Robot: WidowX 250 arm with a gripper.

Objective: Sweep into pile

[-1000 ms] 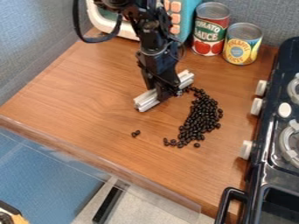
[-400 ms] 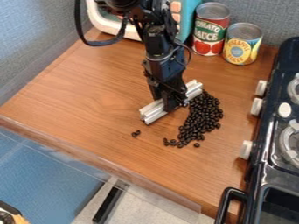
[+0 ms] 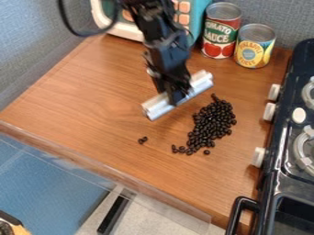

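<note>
Gripper [image 3: 177, 95] is gripping silver bar [image 3: 157, 107] near its middle, over wooden counter [image 3: 92, 96]. Dark beans [image 3: 213, 121] are lying heaped just beside bar, toward stove [image 3: 277, 176]; few strays [image 3: 142, 140] are sitting apart.

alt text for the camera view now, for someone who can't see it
A black robot gripper holds a silvery bar over a wooden counter, up and left of a heap of dark beans, with two stray beans off to the left. Two cans stand at the back, beside a stove on the right.
</note>
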